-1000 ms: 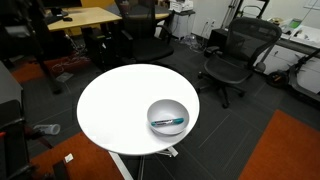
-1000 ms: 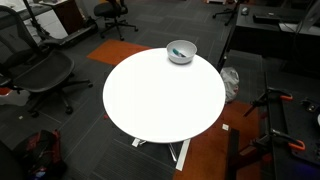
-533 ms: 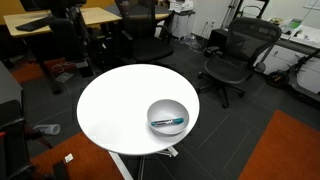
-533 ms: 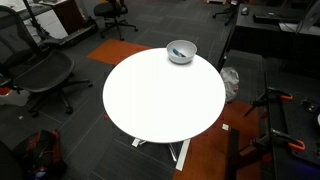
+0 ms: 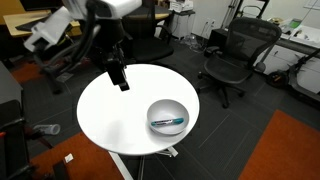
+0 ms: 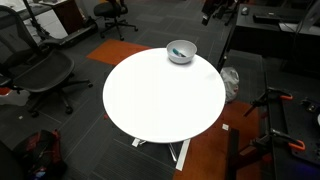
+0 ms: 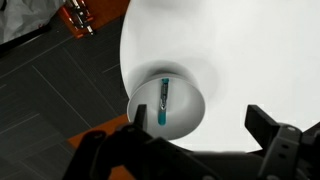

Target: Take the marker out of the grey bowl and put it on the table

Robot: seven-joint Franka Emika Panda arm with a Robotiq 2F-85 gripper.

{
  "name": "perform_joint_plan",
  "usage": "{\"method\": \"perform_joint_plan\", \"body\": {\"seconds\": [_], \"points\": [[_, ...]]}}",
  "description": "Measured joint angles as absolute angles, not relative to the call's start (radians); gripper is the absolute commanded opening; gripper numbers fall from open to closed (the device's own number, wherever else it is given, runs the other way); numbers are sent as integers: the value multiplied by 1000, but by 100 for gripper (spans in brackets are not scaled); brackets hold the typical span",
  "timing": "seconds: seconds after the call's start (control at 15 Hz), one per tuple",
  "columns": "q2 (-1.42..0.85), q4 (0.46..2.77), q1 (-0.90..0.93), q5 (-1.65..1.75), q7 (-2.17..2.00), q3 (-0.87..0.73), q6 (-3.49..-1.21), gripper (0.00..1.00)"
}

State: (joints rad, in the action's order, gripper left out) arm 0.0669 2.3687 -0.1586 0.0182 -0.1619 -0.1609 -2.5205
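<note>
The grey bowl (image 5: 165, 108) stands near the edge of the round white table (image 5: 120, 110); it shows in both exterior views (image 6: 181, 51) and in the wrist view (image 7: 192, 100). The teal-blue and dark marker (image 5: 168, 123) lies inside the bowl, also seen in the wrist view (image 7: 163, 103). My gripper (image 5: 118, 78) hangs over the far side of the table, well apart from the bowl. In the wrist view its two dark fingers (image 7: 200, 135) are spread wide, with nothing between them, high above the bowl.
Black office chairs (image 5: 235, 55) and a wooden desk (image 5: 85, 18) stand behind the table. Another chair (image 6: 40, 70) and a black stand (image 6: 275, 110) flank it. Orange carpet (image 5: 290, 150) lies beside the table's base.
My arm has swung into an exterior view from the top left and now reaches over the table. The bowl and marker have not moved.
</note>
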Motion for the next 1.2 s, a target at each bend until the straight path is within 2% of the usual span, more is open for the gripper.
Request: {"method": "perform_joint_plan", "body": {"seconds": [1.2], "points": [[-370, 2073, -208, -101, 6, -165, -2583, 100]]}}
